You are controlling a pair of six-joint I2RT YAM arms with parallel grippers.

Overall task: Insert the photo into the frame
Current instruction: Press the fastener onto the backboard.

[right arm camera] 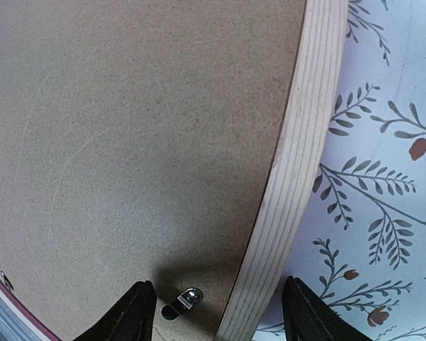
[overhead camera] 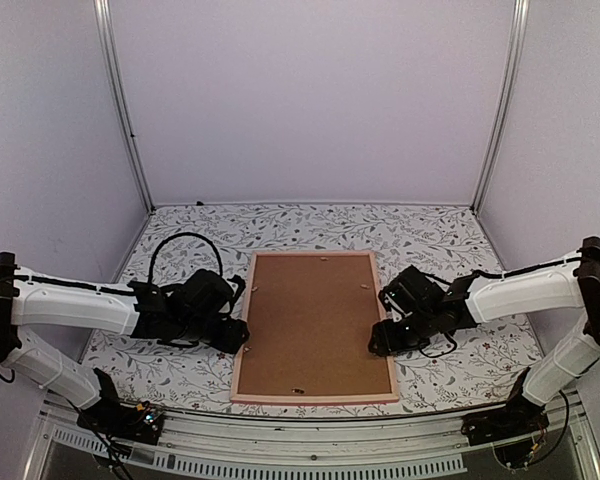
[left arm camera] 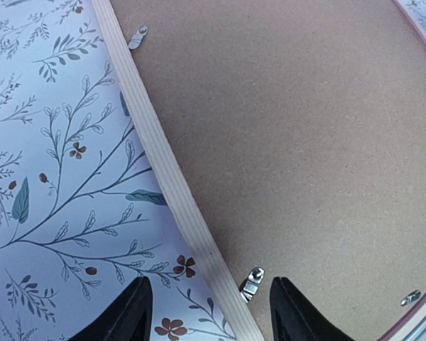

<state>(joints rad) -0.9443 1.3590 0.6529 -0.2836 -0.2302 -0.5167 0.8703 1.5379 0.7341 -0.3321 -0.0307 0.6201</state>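
One thin-railed, salmon-pink wooden frame (overhead camera: 313, 398) lies flat at the middle of the floral-print desk (overhead camera: 440, 235), filled by one brown fibreboard backing panel (overhead camera: 315, 320). Three small metal clips (left arm camera: 252, 283) show in the left wrist view. The left end effector (left arm camera: 209, 312), fingers apart, straddles the left rail. The right end effector (right arm camera: 220, 320), also apart, straddles the right rail. The near rail lies close to the desk edge.
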